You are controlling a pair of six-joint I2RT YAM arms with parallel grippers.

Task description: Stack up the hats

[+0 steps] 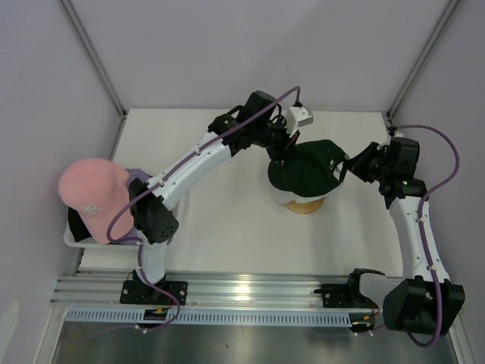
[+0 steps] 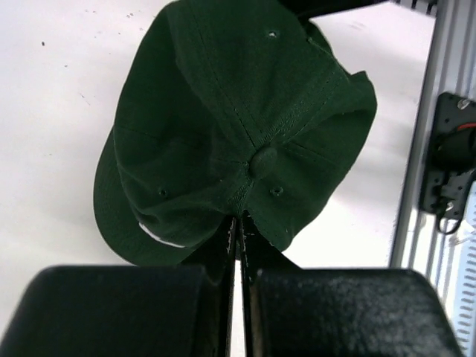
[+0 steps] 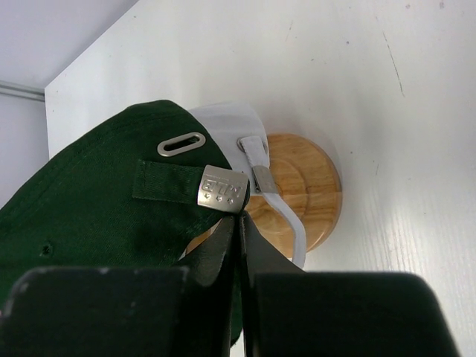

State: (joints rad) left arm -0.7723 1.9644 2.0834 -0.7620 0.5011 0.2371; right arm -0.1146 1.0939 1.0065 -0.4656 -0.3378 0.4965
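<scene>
— Where is your dark green cap (image 1: 307, 168)?
— At the centre of the top view, draped over a white cap (image 3: 230, 119) on the wooden stand (image 3: 305, 182).
— And your grippers?
— Your left gripper (image 2: 239, 223) is pinched tight on the crown's edge, below the top button. Your right gripper (image 3: 236, 222) is clamped on the back strap, just under the metal buckle (image 3: 223, 190).
— Any other hats?
— A pink cap (image 1: 91, 193) sits at the left edge of the frame, on the white basket (image 1: 70, 236).

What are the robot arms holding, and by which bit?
The dark green cap: left fingers pinch its crown's edge, right fingers its back strap.
</scene>
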